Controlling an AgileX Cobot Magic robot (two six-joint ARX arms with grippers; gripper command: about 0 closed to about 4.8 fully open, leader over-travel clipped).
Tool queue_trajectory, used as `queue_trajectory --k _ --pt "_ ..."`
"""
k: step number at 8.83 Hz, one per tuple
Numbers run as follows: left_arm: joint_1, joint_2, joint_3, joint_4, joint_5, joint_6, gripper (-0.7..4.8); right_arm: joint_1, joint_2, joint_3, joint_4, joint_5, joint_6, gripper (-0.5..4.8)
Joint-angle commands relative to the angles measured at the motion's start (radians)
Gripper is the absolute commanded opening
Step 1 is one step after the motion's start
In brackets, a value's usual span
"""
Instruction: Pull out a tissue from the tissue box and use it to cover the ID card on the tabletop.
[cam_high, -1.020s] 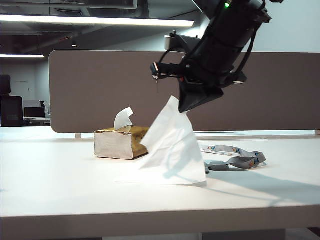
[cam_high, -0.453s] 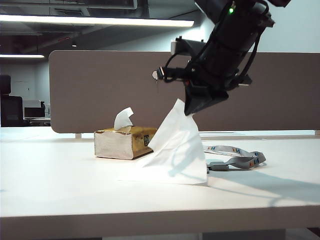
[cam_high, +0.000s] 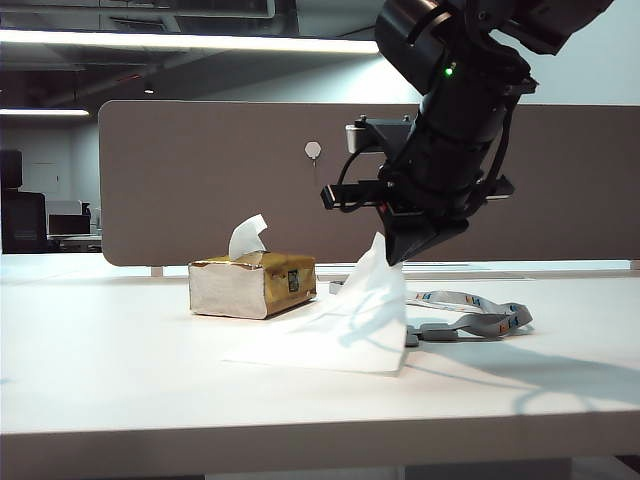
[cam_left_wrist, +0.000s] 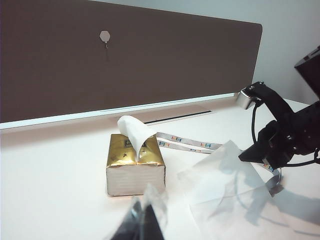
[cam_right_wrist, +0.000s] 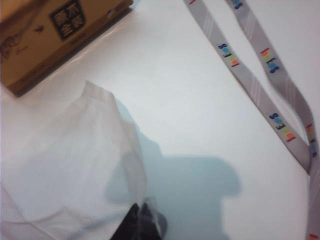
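My right gripper (cam_high: 396, 256) (cam_right_wrist: 145, 220) hangs low over the tabletop (cam_high: 120, 360), shut on one corner of the white tissue (cam_high: 352, 322) (cam_right_wrist: 65, 165) (cam_left_wrist: 227, 187). The sheet slopes down from the fingers, and its lower edge lies flat on the table. The gold tissue box (cam_high: 252, 284) (cam_left_wrist: 135, 165) (cam_right_wrist: 45, 35) stands just left of it, a white tuft (cam_high: 246, 237) sticking up from its slot. The ID card's face is hidden behind the tissue; only its grey clip (cam_high: 437, 331) and lanyard (cam_high: 470, 303) (cam_right_wrist: 260, 85) show. My left gripper (cam_left_wrist: 142, 222) stays shut in front of the box, well short of it.
A brown-grey partition panel (cam_high: 200, 180) runs along the back of the table. The lanyard loops across the table to the right of the tissue. The table's front edge (cam_high: 300, 430) is close to the camera.
My right gripper has come down and moved right with the tissue. The sheet, which hung tall in front of the box, now lies lower and more spread out. The left arm is unmoved.
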Motion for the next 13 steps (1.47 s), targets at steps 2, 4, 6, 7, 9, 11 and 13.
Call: queue_trajectory --k 2,4,6,7,9,11,13 --pt "-0.001 0.001 0.004 0.01 0.004 0.0 -0.05 -0.011 -0.005 0.002 0.019 0.034 0.004 -0.01" --pt "-0.001 0.001 0.004 0.01 0.004 0.0 -0.05 -0.011 -0.005 0.004 0.033 0.104 0.044 1.04" --pt "-0.001 0.001 0.004 0.01 0.004 0.0 -0.05 -0.01 -0.005 0.004 0.033 0.105 0.102 1.94" --pt "-0.001 0.001 0.004 0.01 0.004 0.0 -0.05 -0.01 -0.005 0.004 0.034 0.113 0.102 2.2" --pt "-0.001 0.001 0.004 0.01 0.004 0.0 -0.05 -0.011 -0.005 0.004 0.057 0.216 0.1 2.21" --pt "-0.001 0.001 0.004 0.043 0.082 0.0 -0.05 -0.011 -0.006 0.006 0.098 0.211 0.1 2.21" --pt "-0.001 0.001 0.004 0.062 0.084 0.0 -0.05 -0.012 -0.132 0.023 0.181 0.317 0.026 3.06"
